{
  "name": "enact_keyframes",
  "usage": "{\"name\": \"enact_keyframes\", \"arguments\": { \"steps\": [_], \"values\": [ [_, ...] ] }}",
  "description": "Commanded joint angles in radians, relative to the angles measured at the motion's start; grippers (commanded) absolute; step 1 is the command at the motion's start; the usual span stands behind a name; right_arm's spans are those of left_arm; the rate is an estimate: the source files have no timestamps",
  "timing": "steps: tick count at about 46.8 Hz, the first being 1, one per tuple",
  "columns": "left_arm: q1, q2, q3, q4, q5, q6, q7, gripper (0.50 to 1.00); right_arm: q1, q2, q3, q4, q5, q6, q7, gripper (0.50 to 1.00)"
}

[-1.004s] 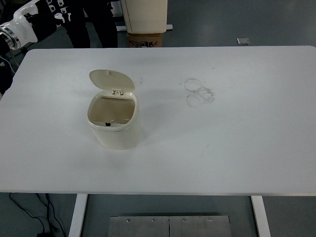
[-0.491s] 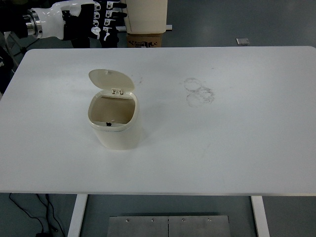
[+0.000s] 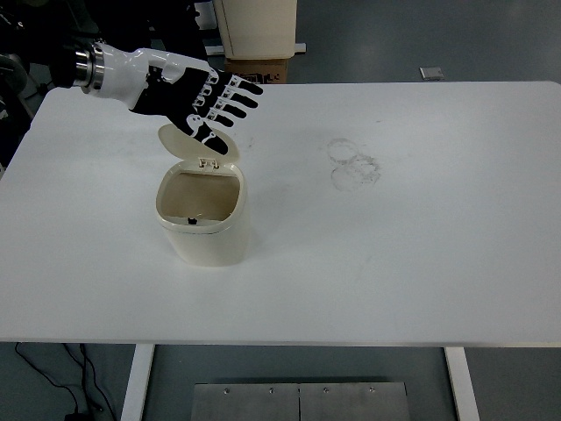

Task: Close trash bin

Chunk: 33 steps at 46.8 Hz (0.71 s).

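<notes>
Fingers [image 3: 230, 96] of the left hand [image 3: 188, 92] are spreading wide, holding nothing, hovering over the bin's [image 3: 203, 224] upright lid [image 3: 195, 142]; closing is not yet done.

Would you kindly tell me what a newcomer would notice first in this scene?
Most striking is the left hand, fingers spread, reaching in from the upper left just above the raised lid. Below it the cream trash bin stands open on the left half of the white table. Faint ring marks smudge the tabletop right of centre.
</notes>
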Motion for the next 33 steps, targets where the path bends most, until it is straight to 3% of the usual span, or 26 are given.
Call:
{"name": "enact_keyframes", "arguments": {
  "steps": [1, 12, 24, 33],
  "values": [
    [-0.026, -0.003, 0.024, -0.034, -0.001, 0.0, 0.05, 1.0, 0.0, 0.0, 0.0, 0.0, 0.0, 0.0, 0.001, 0.991],
    [-0.091, -0.004, 0.096, -0.077, 0.001, 0.0, 0.066, 1.0, 0.0, 0.0, 0.0, 0.0, 0.0, 0.0, -0.001, 0.991],
    [-0.16, -0.006, 0.124, -0.195, 0.045, 0.0, 0.073, 1.0, 0.0, 0.0, -0.001, 0.0, 0.0, 0.0, 0.001, 0.991],
    [-0.172, -0.02, 0.146, -0.204, 0.045, 0.0, 0.176, 1.0, 0.0, 0.0, -0.001, 0.0, 0.0, 0.0, 0.001, 0.991]
  ]
}}
